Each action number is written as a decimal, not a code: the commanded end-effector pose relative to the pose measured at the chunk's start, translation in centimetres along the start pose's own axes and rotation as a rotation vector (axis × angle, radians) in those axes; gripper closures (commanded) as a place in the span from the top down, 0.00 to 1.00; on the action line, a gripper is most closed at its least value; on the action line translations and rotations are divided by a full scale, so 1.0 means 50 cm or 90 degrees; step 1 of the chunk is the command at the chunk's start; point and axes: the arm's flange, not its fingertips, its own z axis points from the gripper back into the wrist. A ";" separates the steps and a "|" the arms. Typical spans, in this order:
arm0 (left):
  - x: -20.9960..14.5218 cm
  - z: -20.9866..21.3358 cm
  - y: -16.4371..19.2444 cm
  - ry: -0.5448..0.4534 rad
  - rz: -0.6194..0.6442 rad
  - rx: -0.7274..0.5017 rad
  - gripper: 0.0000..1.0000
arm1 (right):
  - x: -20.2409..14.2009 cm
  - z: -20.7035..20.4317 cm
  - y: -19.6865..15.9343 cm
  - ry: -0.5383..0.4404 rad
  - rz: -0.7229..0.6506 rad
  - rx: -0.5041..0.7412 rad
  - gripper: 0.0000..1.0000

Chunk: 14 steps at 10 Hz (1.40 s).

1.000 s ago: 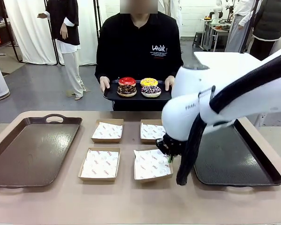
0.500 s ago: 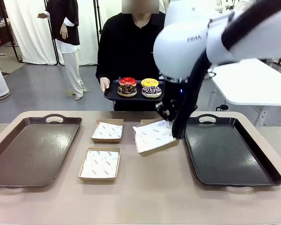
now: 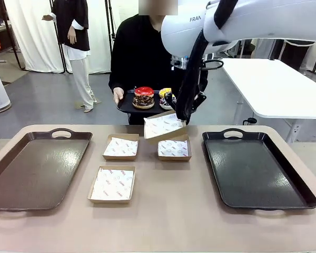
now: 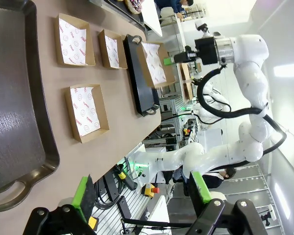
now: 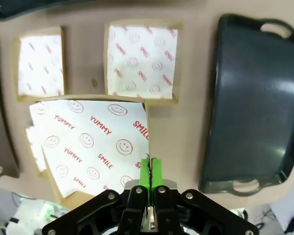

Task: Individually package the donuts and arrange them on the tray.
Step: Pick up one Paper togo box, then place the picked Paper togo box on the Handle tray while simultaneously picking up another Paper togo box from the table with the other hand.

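**Box in the air, donuts waiting across the table**

From where I stand, the right gripper (image 3: 185, 113) has its green pads pressed tight together on the rim of one paper-lined box (image 3: 163, 126), near a corner. It holds the box clear of the table, tilted, just in front of the person. The donuts (image 3: 144, 96) sit in two rows of two on a small black tray (image 3: 127, 108) that the person holds at the far edge, one hand (image 3: 117, 95) on its side. The red-glazed one lies at the back left; the right pair is partly hidden behind the arm.

Three more lined boxes (image 3: 111, 184) lie flat mid-table between a wide dark tray on the left (image 3: 37, 168) and another on the right (image 3: 258, 168). The left gripper (image 4: 141, 188) hangs back off the near edge, its fingers spread wide with nothing between them.

The donuts look soft and light, with glaze that would smear or stick and sprinkles that would knock off. I'd say they want a gentle hold on the bare outer sides, low down, never across the top. The box seems thin and light too: pinched at one edge it droops, so a donut dropped in far from the pads could tip it, and the loose liner may slide.
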 end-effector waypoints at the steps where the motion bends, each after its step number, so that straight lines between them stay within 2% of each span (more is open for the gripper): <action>1: 0.001 0.001 0.000 -0.009 -0.010 -0.017 1.00 | 0.032 0.013 0.012 -0.026 -0.023 -0.019 0.00; 4: 0.001 0.001 0.000 -0.009 -0.010 -0.017 1.00 | 0.038 -0.002 0.001 -0.047 -0.006 -0.028 0.00; 5: 0.001 0.001 0.000 -0.009 -0.010 -0.017 1.00 | 0.039 0.014 -0.002 -0.022 -0.012 -0.002 0.00; 14: 0.001 0.001 0.000 -0.009 -0.010 -0.017 1.00 | 0.039 0.014 -0.002 -0.022 -0.012 -0.002 0.00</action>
